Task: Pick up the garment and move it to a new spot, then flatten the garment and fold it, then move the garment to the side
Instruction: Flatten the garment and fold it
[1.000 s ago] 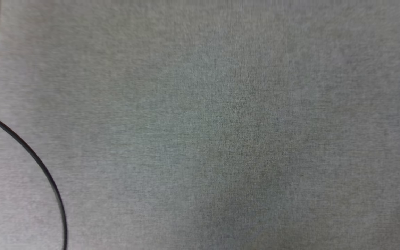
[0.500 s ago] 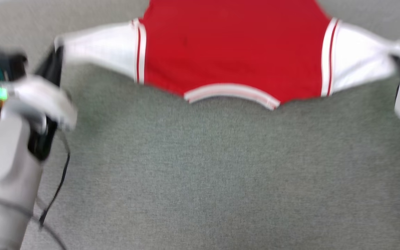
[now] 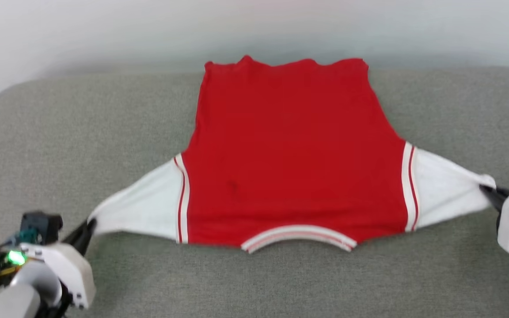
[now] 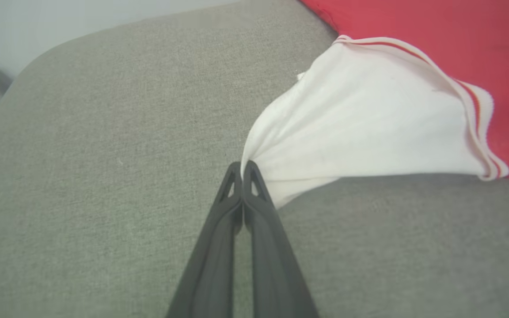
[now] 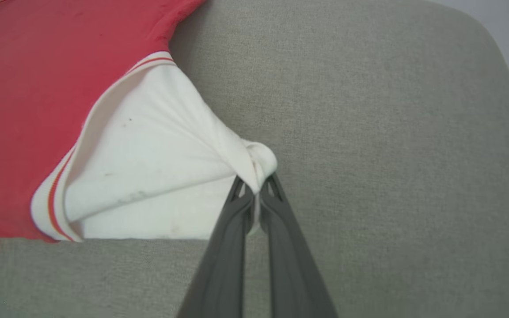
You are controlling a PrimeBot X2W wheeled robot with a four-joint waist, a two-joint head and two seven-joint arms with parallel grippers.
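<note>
The garment (image 3: 290,159), a red jersey with white short sleeves and red-white striped trim, lies spread on the grey cushion with its collar toward me and its plain side up; no lettering shows. My left gripper (image 3: 87,229) is shut on the tip of the left white sleeve (image 4: 351,132), pinching it between the dark fingers (image 4: 254,207). My right gripper (image 3: 489,192) is shut on the bunched tip of the right white sleeve (image 5: 148,168), cloth wrapped over its fingers (image 5: 276,216). Both sleeves are pulled taut outward.
The grey upholstered cushion (image 3: 82,123) carries the garment; its rounded far edge meets a pale wall (image 3: 104,31). The cushion's left corner (image 4: 24,75) and right corner (image 5: 493,57) curve away near each gripper. Bare cushion lies in front of the collar.
The head camera has tilted up from bare cushion to the whole garment. Both grippers still hold the sleeve tips; the hem end now shows near the cushion's far edge.
</note>
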